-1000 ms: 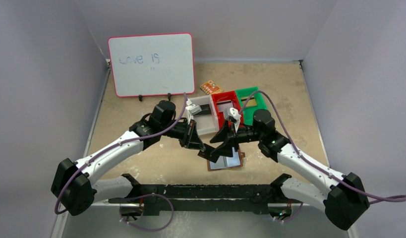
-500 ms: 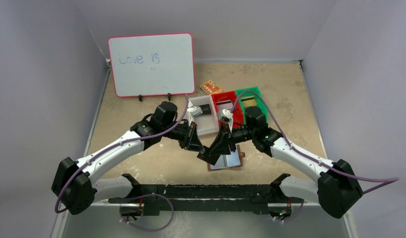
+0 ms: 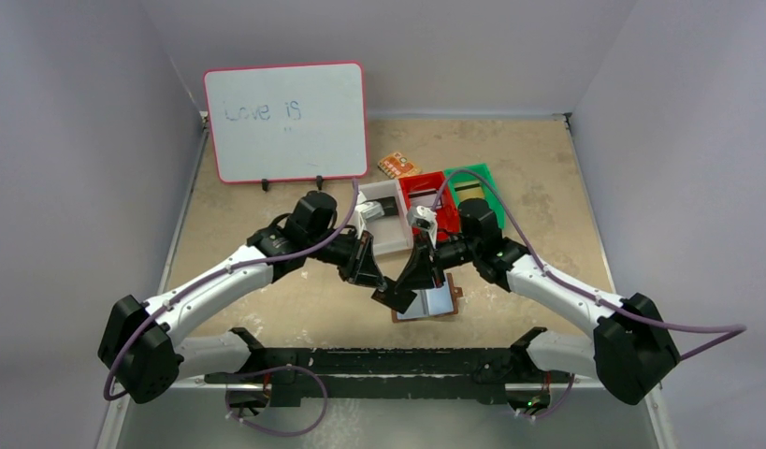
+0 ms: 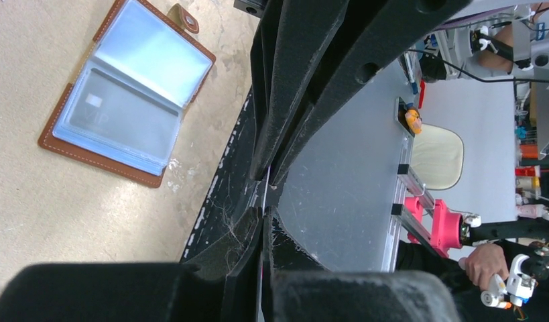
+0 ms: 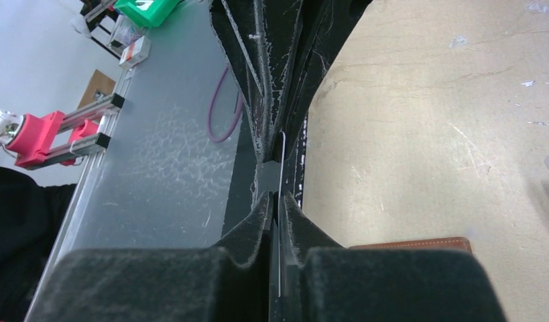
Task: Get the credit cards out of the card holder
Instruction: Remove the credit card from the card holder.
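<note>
your left tool [image 3: 381,283] and right tool [image 3: 404,294] meet tip to tip at one dark credit card [image 3: 394,300]; in its wrist view each is pressed together on a thin card edge. the card holder [image 3: 433,304] lies open flat near the bench [image 3: 304,309] front edge, with no card showing inside and bare bench to its left. three bins [image 3: 424,178] sit behind it, side by side.

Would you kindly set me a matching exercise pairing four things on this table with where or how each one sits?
1 card holder
2 whiteboard
3 green bin
4 orange packet

A propped upright, back left
B lying open, clear pockets up
C rightmost of three bins
D flat, just behind the red bin

Pairs: 1-B, 2-A, 3-C, 4-D
</note>
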`<act>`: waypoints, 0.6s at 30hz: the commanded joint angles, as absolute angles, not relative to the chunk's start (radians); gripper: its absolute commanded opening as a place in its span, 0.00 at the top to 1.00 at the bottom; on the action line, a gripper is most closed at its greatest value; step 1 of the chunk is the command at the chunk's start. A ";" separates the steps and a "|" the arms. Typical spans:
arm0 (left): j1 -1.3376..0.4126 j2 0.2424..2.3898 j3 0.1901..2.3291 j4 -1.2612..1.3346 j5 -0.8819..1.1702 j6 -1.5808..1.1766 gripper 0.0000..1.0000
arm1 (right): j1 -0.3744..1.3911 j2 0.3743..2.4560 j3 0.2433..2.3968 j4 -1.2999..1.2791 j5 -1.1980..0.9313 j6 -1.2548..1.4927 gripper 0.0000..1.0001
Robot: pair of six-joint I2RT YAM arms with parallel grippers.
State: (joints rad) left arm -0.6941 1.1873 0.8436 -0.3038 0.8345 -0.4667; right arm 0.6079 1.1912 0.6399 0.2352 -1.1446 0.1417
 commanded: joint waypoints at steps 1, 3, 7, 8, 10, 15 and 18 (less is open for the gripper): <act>-0.693 1.193 0.893 -0.299 0.832 -0.429 1.00 | 0.611 1.184 0.694 0.228 -1.197 0.122 0.98; -0.693 1.195 0.904 -0.312 0.831 -0.417 1.00 | 0.611 1.179 0.694 0.225 -1.189 0.122 1.00; -0.692 1.182 0.917 -0.338 0.794 -0.406 0.68 | 0.611 1.161 0.689 0.217 -1.149 0.115 1.00; -0.692 1.175 0.923 -0.355 0.762 -0.401 0.61 | 0.611 1.155 0.685 0.216 -1.131 0.114 1.00; -0.692 1.162 0.941 -0.399 0.665 -0.398 0.50 | 0.611 1.142 0.682 0.212 -1.084 0.101 1.00; -0.686 1.117 0.984 -0.536 0.181 -0.470 0.47 | 0.611 1.056 0.639 0.213 -0.810 0.012 1.00; -0.684 1.054 0.980 -0.575 -0.135 -0.556 0.43 | 0.611 0.988 0.611 0.260 -0.651 -0.010 1.00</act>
